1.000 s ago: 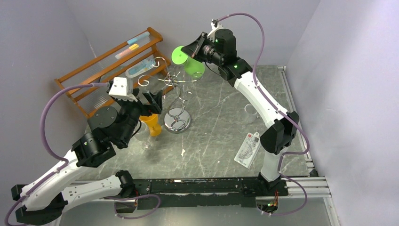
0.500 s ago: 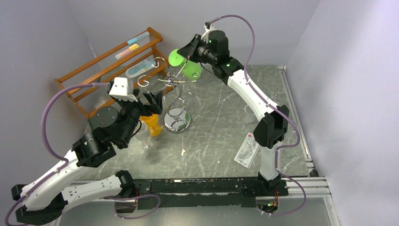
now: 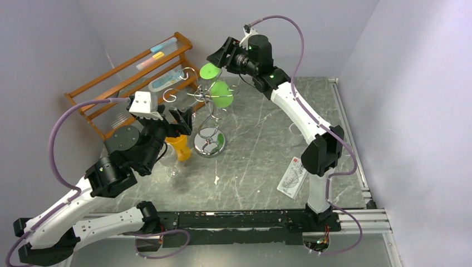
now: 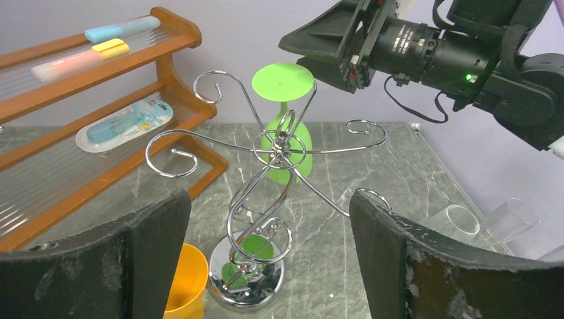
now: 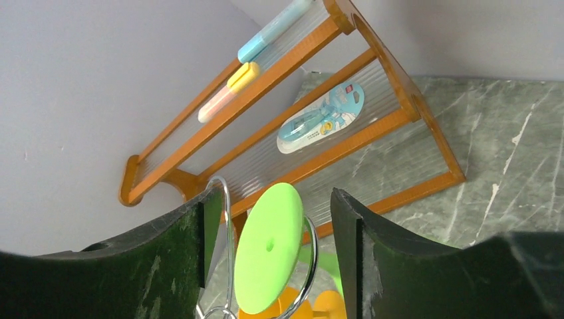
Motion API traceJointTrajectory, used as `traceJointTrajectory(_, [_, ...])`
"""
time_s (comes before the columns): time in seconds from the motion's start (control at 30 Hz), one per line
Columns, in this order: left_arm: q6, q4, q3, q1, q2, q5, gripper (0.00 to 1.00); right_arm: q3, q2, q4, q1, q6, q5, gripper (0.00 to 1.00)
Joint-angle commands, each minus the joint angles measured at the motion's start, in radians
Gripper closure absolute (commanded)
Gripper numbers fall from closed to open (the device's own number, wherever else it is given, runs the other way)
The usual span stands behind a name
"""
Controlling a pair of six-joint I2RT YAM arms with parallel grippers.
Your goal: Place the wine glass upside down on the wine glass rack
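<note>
Upper centre of the top view, your right gripper (image 3: pixel 216 58) sits just above the glass (image 3: pixel 221 93), fingers spread. From the right wrist camera, the green foot shows its flat face between the two pads (image 5: pixel 346 239) with a gap on each side, so you are not pinching it. The glass hangs upside down on the rack (image 3: pixel 210 144): foot up, bowl down, stem passing through one of the curled wire hooks near the top of the central stem. In the left wrist view it hangs on the far side of the rack, bowl clear of the table.

Your left gripper (image 3: pixel 181 119) hovers at centre left, jaws wide apart and holding nothing, just left of the rack's shiny base and right above the orange cup (image 3: pixel 179 147). Its camera looks straight at the rack between the two pads.

The wooden shelf (image 3: pixel 139 78) stands at upper left, behind the rack
</note>
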Motion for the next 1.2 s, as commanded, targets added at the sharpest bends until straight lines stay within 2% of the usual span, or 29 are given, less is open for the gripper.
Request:
traceJointTrajectory(0.0, [0.005, -0.029, 0.007, -0.004, -0.002, -0.007, 0.07, -0.004, -0.079, -0.029, -0.01, -0.044, 0.05, 0.34])
traceJointTrajectory(0.2, [-0.017, -0.07, 0.023, -0.005, -0.002, -0.001, 0.06, -0.118, -0.206, -0.009, -0.016, -0.073, 0.109, 0.31])
traceJointTrajectory(0.4, [-0.062, -0.14, 0.021, -0.004, -0.015, 0.016, 0.05, -0.377, -0.433, -0.01, -0.02, -0.111, 0.205, 0.31])
traceJointTrajectory(0.57, [-0.13, -0.227, 0.01, -0.004, -0.029, 0.045, 0.04, -0.554, -0.616, -0.118, -0.019, -0.139, 0.307, 0.32])
traceJointTrajectory(0.7, [-0.195, -0.303, 0.012, -0.004, -0.042, 0.06, 0.03, -0.628, -0.727, -0.297, -0.02, -0.18, 0.464, 0.32])
traceJointTrajectory(0.9, [-0.241, -0.317, -0.026, -0.004, -0.093, 0.129, 0.06, -0.729, -0.807, -0.495, -0.02, -0.191, 0.659, 0.32])
traceJointTrajectory(1.17, [-0.314, -0.322, -0.096, -0.004, -0.173, 0.195, 0.07, -0.833, -0.802, -0.577, -0.02, -0.183, 0.693, 0.32])
